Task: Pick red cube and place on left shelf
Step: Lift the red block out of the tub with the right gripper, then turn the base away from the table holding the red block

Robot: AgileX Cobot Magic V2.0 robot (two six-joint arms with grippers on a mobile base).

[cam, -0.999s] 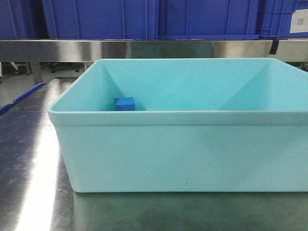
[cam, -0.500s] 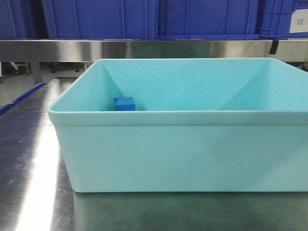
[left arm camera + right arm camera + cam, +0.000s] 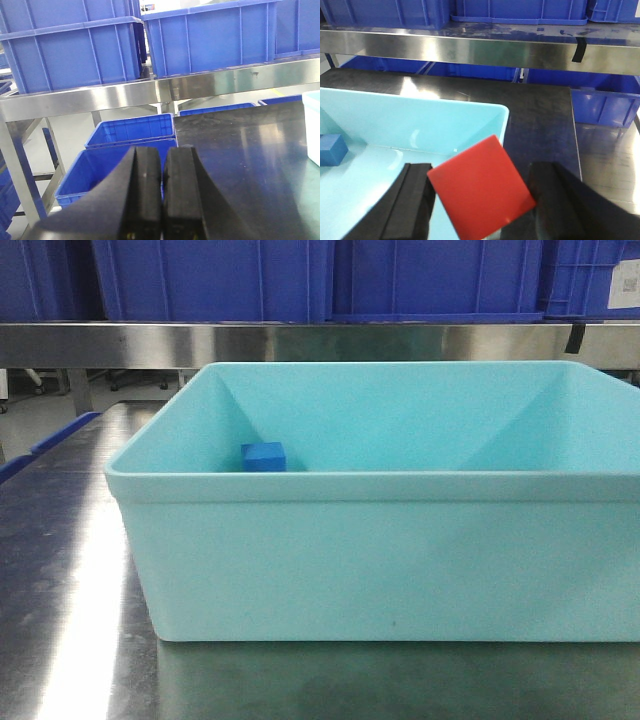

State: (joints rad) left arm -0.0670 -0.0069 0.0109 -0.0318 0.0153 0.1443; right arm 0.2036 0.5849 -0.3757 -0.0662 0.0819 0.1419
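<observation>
Right gripper [image 3: 480,200] clamped on skewed red cube [image 3: 481,187] above teal bin [image 3: 420,112] corner: lift clear, carry slowly to left shelf [image 3: 470,50] (left gripper [image 3: 162,195] pressed together, empty).

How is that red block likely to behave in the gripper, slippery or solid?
The red cube looks stiff: its edges are straight between the right gripper's fingers. Its face seems smooth and slightly glossy, so it may be slippery. It sits tilted, apparently pinched near its corners, so it could twist if jolted.
</observation>
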